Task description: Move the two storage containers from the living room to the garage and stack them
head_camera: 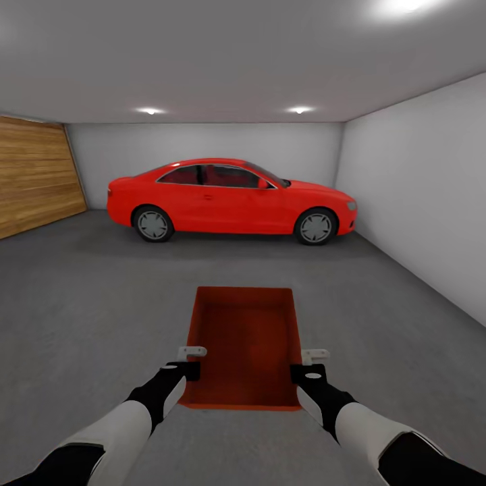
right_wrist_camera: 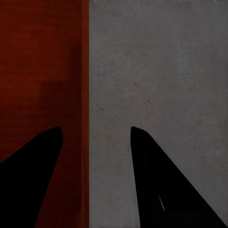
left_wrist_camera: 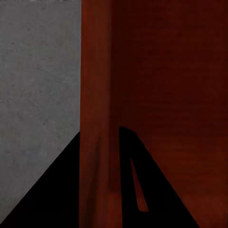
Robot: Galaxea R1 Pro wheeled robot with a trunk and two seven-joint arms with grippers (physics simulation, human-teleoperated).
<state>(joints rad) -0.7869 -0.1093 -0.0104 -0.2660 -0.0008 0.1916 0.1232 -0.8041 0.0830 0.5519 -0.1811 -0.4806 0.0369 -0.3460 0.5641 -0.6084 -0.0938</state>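
From overhead, an empty storage container (head_camera: 244,347) is held above the garage floor (head_camera: 101,297) before a red car (head_camera: 229,200). Up close, left hand (left_wrist_camera: 99,142) pinches its wall; right hand (right_wrist_camera: 95,142) straddles its wall, fingers apart.

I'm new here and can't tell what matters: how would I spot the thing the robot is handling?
Find the red car by the garage's far wall, then look down the grey floor toward the robot. Between its left hand and right hand sits an orange-red open-top bin, empty.

Matt orange-red container (head_camera: 246,337), mottled matt concrete floor (head_camera: 101,290), glossy car (head_camera: 233,199)
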